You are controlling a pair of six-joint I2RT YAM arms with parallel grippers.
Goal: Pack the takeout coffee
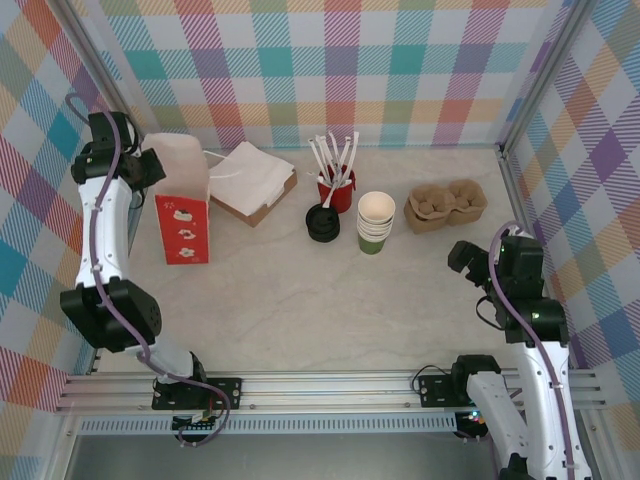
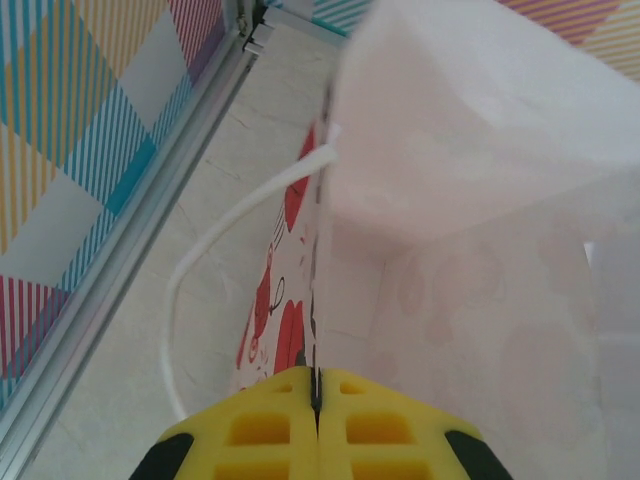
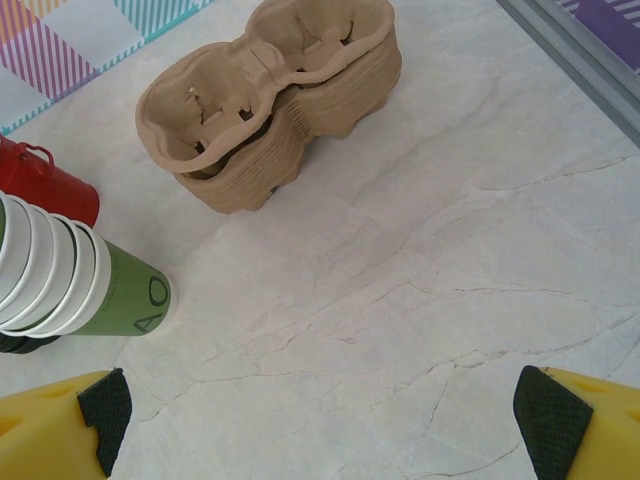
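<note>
Standing in one nested stack near the middle of the table (image 1: 300, 300), the green cups (image 1: 374, 224) are not yet packed. Several cream rims show one inside another; at least four, exact number hard to tell.

Just left of the stack: one pile of black lids (image 1: 323, 224). Behind them: one red cup of white sticks (image 1: 338, 192). To the right: one stack of brown cup carriers (image 3: 270, 110), two wells each. Further left: one tray of white napkins (image 1: 250, 172), then one red-and-white paper bag (image 1: 182, 228), upright at the table's left side, well apart from the cups.

Left gripper (image 2: 317, 385): fingers pressed together on the top edge of the bag's wall, the paper pinched between them. A white handle loop (image 2: 200, 260) hangs just outside.

Right gripper (image 3: 325, 408): fingers spread wide, nothing between them, hovering over bare table near the carriers and cups.

Step in hand, as judged: bag still being moved by the left gripper, nothing yet picked. The next move likely falls to the right arm: reach left to the stack, close on a cup without toppling the rest.
</note>
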